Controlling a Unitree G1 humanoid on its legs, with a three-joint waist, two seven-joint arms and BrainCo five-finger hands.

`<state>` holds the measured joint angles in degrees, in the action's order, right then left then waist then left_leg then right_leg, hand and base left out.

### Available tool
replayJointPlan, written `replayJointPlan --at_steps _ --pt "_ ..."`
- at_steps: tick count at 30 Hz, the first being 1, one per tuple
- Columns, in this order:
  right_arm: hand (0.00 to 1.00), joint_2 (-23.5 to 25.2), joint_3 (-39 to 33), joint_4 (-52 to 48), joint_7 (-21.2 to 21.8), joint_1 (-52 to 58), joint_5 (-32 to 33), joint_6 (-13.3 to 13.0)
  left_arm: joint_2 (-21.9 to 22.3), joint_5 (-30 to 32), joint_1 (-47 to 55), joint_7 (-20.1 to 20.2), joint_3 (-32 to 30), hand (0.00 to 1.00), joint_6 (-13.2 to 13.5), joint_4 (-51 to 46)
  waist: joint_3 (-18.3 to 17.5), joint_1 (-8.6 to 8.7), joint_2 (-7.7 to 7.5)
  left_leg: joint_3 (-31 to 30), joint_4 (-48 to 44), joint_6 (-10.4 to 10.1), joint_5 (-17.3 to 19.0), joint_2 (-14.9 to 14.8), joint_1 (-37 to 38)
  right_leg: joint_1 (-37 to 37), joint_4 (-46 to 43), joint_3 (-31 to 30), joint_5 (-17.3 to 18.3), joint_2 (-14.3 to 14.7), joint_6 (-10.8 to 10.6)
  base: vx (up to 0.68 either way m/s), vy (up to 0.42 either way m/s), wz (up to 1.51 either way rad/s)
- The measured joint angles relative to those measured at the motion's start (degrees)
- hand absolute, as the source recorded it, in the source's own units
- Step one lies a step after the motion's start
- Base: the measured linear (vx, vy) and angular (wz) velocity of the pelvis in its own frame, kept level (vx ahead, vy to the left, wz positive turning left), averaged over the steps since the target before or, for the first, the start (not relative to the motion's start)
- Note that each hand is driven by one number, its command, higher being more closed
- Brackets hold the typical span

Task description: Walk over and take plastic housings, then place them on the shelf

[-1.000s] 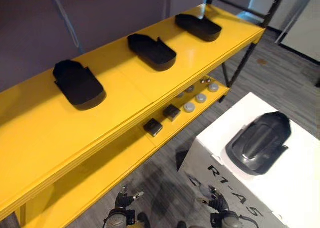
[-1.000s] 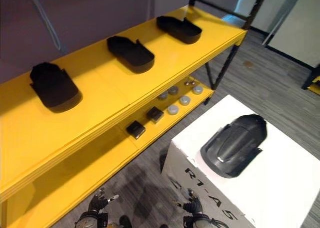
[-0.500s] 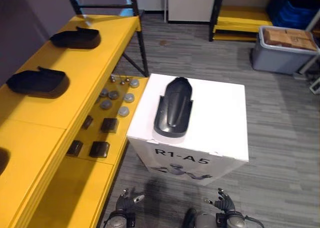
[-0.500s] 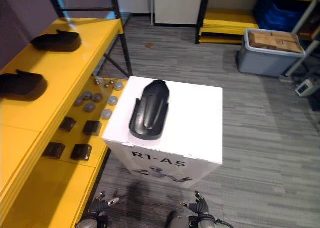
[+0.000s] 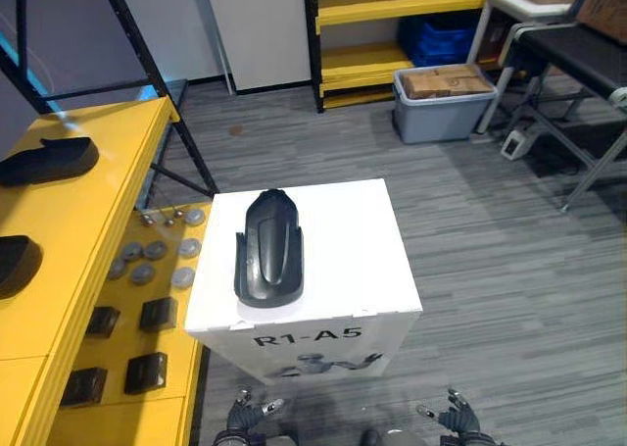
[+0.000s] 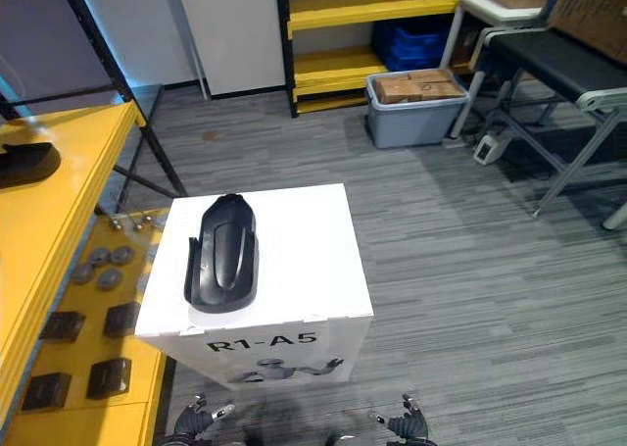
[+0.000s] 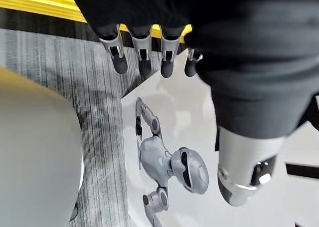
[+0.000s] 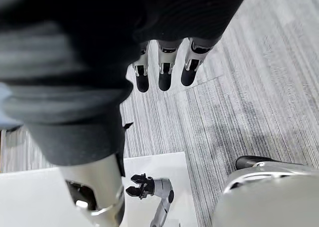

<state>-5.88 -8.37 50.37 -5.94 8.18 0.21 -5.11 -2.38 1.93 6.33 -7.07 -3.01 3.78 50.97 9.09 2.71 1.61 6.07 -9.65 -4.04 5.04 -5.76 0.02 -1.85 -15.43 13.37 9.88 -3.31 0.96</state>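
Left hand [image 5: 250, 412] and right hand [image 5: 453, 414] seen low at 6 o'clock, fingers straight and relaxed, nothing held, both short of box. Black plastic housing [image 5: 267, 250] laid lengthwise on top of white box [image 5: 382, 240], left of centre, judged staged for pickup. Other housings [image 5: 44, 160] set on yellow shelf [image 5: 88, 221] at 9 o'clock. Bare margin left round housing for grasp; open floor [image 5: 509, 270] at 3 o'clock; shelf edge just beside box, room tight there
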Motion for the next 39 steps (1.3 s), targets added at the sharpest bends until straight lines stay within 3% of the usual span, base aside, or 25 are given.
replayJointPlan --at_steps 4,12,15,20,23,28,30,32,35,39 --pt "0.00 0.3 -0.8 0.1 0.1 0.6 0.0 0.0 -0.8 0.0 0.3 0.0 0.0 0.00 0.0 0.5 -0.3 -0.12 -0.24 0.1 2.7 0.6 -0.5 2.3 2.5 1.9 0.4 0.0 0.4 -2.0 -1.1 0.18 0.125 0.07" --pt "0.00 1.1 -8.1 -3.6 -0.3 -0.1 3.0 0.0 -2.0 -0.1 1.4 -0.2 -1.8 0.00 0.0 1.3 -1.0 -0.21 -0.49 0.7 6.5 -0.4 -1.6 2.5 5.1 3.9 3.2 -0.3 0.1 -1.7 -1.9 0.08 0.013 -0.03" --pt "0.00 -0.7 -11.6 -13.9 -0.9 1.5 4.5 0.1 -2.2 -0.2 2.5 -0.1 -3.5 0.00 0.0 0.9 -1.5 -0.07 -0.60 0.9 7.8 -0.4 -2.0 2.2 5.3 3.7 4.1 -0.6 -0.1 -1.2 -2.0 0.00 -0.021 -0.07" --pt "0.00 -8.6 -14.1 -38.1 -0.6 3.3 5.0 0.0 -2.6 -0.3 5.3 0.1 -4.7 0.00 0.1 -0.4 -2.5 -0.07 -0.94 1.6 9.2 0.6 -2.7 2.0 5.1 3.0 5.6 -2.0 -1.7 -0.4 -1.9 -0.04 0.007 -0.11" --pt "0.00 -12.4 -14.1 -46.3 0.1 3.1 4.8 -0.3 -2.9 -0.3 6.0 0.2 -4.7 0.00 0.2 -0.4 -3.0 -0.04 -1.10 1.5 9.6 1.0 -2.9 2.0 4.6 3.0 7.1 -2.0 -2.8 -0.1 -1.9 -0.07 0.025 -0.01" --pt "0.00 -15.4 -5.7 -56.3 1.4 -3.2 4.7 -2.5 -3.9 -0.6 6.9 0.7 -4.2 0.00 1.6 -0.4 -3.5 -0.11 -1.93 1.3 10.5 1.5 -3.9 2.2 4.1 2.9 9.0 -1.9 -4.8 0.3 -1.7 -0.09 0.025 0.00" --pt "0.00 -15.7 4.2 -57.5 1.7 -10.3 4.7 -3.9 -4.3 -0.6 6.9 0.8 -2.9 0.00 1.8 -0.4 -3.5 -0.58 -1.96 0.7 10.7 1.7 -4.3 2.4 3.9 2.9 9.7 -1.7 -5.3 0.2 -1.7 -0.09 0.025 0.07" --pt "0.00 -15.4 8.5 -57.5 1.8 -13.2 4.7 -4.3 -4.6 -0.6 6.8 0.8 -2.2 0.00 1.9 -0.4 -3.5 -1.21 -1.97 0.4 10.9 1.8 -4.6 2.4 3.9 2.9 10.0 -1.5 -5.6 0.2 -1.7 -0.07 0.019 0.09" --pt "0.00 -11.4 14.6 -54.2 1.7 -19.5 2.5 -4.7 -4.5 -0.6 6.9 0.7 -2.0 0.00 1.9 -0.3 -3.5 -3.70 -2.01 -0.3 11.4 1.9 -5.0 2.6 3.7 2.9 10.4 -0.7 -5.7 0.2 -1.8 -0.01 0.013 0.12" --pt "0.00 -7.2 18.9 -46.0 1.4 -24.4 -1.8 -3.8 -4.5 -0.6 7.0 0.1 -1.9 0.00 1.7 -0.3 -3.5 -4.55 -2.04 -1.5 11.5 2.0 -5.2 2.8 3.1 3.7 11.4 0.5 -5.8 0.1 -1.9 0.05 0.004 0.18"
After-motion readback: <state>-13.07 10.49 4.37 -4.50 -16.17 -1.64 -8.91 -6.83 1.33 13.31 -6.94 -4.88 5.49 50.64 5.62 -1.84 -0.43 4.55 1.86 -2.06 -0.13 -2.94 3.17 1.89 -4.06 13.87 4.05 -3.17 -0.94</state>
